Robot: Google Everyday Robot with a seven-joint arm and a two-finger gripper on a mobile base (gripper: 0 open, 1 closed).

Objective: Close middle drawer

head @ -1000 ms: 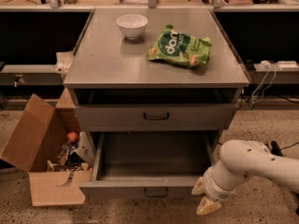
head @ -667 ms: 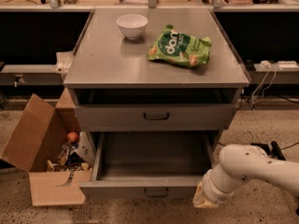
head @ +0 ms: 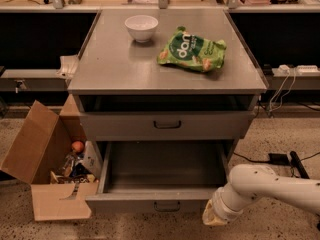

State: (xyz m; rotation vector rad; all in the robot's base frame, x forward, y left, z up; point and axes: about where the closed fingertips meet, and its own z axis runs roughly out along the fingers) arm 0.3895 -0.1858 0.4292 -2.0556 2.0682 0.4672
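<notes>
The middle drawer (head: 150, 202) is pulled far out of the grey cabinet. Its shallow grey inside looks empty, and a small dark bar handle (head: 166, 206) sits at the centre of its low front. The taller top drawer (head: 167, 125) above it stands slightly out from the cabinet. The lowest drawer is hidden below. My gripper (head: 215, 216), at the end of the white arm (head: 270, 186), is low at the right end of the middle drawer's front, close to or touching its corner.
A white bowl (head: 141, 27) and a green snack bag (head: 192, 50) lie on the tabletop (head: 110, 69). An open cardboard box (head: 47, 171) with several small items stands on the floor left of the drawer. Cables and a power strip (head: 295, 70) are at the right.
My gripper has shifted a little left, toward the right end of the drawer front. The drawer looks as far out as before.
</notes>
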